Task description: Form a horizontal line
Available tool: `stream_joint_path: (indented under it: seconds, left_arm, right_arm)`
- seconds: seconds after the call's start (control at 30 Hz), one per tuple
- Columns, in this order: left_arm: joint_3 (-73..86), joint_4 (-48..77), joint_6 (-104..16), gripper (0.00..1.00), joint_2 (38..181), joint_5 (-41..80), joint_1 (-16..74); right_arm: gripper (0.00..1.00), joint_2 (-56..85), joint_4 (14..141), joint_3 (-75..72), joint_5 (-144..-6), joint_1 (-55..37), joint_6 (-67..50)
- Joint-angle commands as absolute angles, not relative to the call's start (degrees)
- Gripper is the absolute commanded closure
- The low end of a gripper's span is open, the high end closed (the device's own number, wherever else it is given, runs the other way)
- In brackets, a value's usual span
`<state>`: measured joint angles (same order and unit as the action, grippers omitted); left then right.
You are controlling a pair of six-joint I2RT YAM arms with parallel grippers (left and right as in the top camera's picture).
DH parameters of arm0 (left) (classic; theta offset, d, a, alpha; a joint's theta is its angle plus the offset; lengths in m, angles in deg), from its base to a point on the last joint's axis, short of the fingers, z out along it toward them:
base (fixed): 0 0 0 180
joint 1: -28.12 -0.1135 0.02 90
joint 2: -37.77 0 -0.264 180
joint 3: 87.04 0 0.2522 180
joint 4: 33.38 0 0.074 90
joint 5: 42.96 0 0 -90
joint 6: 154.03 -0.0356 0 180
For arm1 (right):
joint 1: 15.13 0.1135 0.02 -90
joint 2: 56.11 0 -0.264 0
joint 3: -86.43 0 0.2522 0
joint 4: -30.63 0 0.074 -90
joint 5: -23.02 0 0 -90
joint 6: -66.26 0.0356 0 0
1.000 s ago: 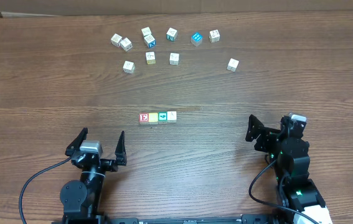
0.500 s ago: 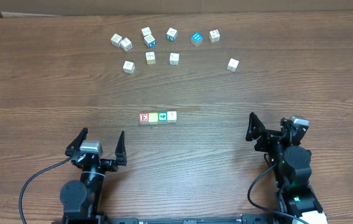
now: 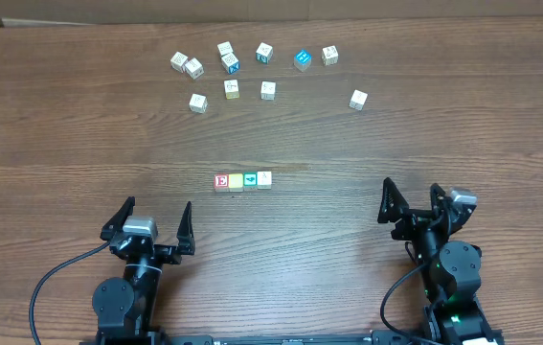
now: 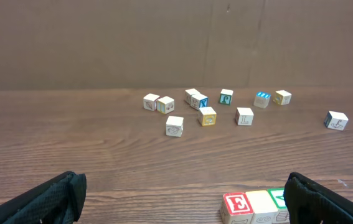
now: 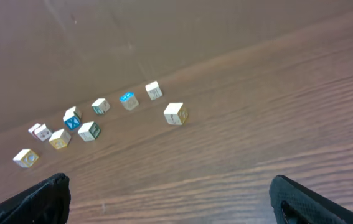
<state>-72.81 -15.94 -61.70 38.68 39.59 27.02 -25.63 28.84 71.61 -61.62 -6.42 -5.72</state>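
A short row of small letter blocks [image 3: 243,180] lies mid-table, touching side by side: red E, yellow, green, white. The row's left end shows in the left wrist view [image 4: 251,206]. Several loose blocks [image 3: 232,89] are scattered at the far side, also in the left wrist view [image 4: 207,116] and the right wrist view [image 5: 89,130]. A lone white block [image 3: 358,99] lies apart to the right; it shows in the right wrist view [image 5: 175,114]. My left gripper [image 3: 148,220] is open and empty at the near left. My right gripper [image 3: 413,202] is open and empty at the near right.
The wooden table [image 3: 424,125] runs to a far edge with a brown cardboard backdrop [image 4: 176,43] behind it. Black cables loop from both arm bases at the near edge [image 3: 51,287].
The right arm has stayed in place but turned slightly. The left arm and all blocks have not moved.
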Motion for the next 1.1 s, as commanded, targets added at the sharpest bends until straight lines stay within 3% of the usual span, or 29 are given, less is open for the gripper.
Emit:
stream_joint_path:
  seconds: [0.0,0.37,1.07]
  left_arm:
    - [-73.0,-15.7,-63.2,0.00,38.0,40.0,27.1]
    - [-73.0,-15.7,-63.2,0.00,38.0,40.0,27.1]
    - [-73.0,-15.7,-63.2,0.00,38.0,40.0,27.1]
  right_arm:
    - [0.00,-27.5,30.7,72.2,-61.9,-6.5,-5.8]
    - [0.00,-33.3,48.2,72.2,-55.0,-6.5,-6.4]
    - [0.00,-47.6,49.3,72.2,-67.7,-7.1,-16.9]
